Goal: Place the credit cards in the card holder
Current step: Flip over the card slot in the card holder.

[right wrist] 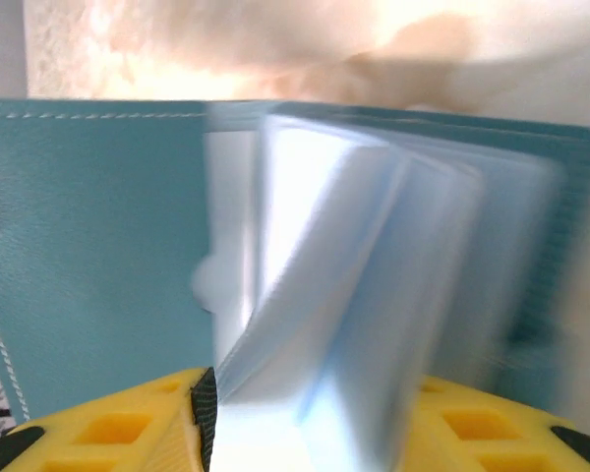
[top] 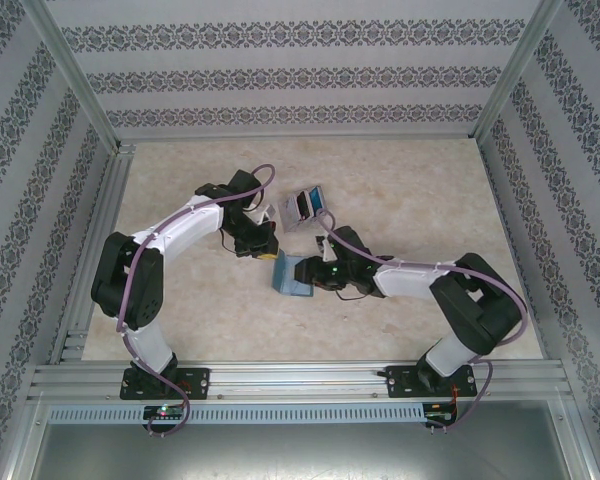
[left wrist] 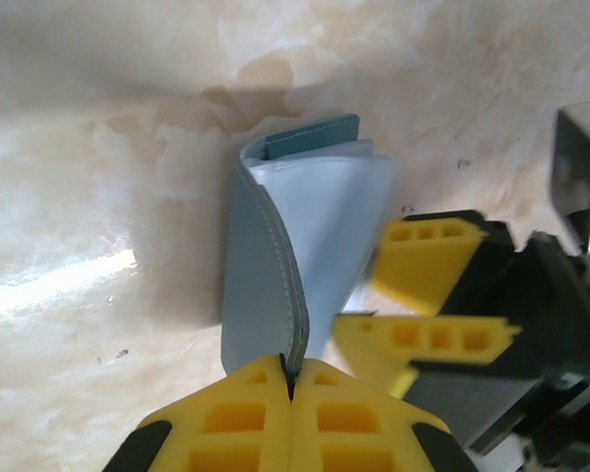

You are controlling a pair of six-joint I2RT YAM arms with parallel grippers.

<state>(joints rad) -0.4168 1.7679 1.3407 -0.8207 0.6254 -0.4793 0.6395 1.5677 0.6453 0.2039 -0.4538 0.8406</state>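
The teal card holder (top: 292,280) stands partly open on the table between my two grippers. My left gripper (left wrist: 293,372) is shut on the stitched edge of its cover (left wrist: 256,285) and holds that flap up. My right gripper (right wrist: 305,413) is open, with the holder's clear sleeves (right wrist: 374,275) fanned loosely between its yellow fingers (left wrist: 428,261). The teal inner cover (right wrist: 88,246) faces the right wrist camera. The credit cards, one dark red (top: 301,209), stand in a grey upright stand (top: 308,207) just behind the holder. No card is in either gripper.
Both arms (top: 180,225) (top: 420,280) reach inward over the beige marble-patterned table (top: 410,190). Patterned walls and an aluminium frame (top: 80,85) enclose the table on three sides. A corner of the grey stand (left wrist: 580,167) sits close to the right gripper.
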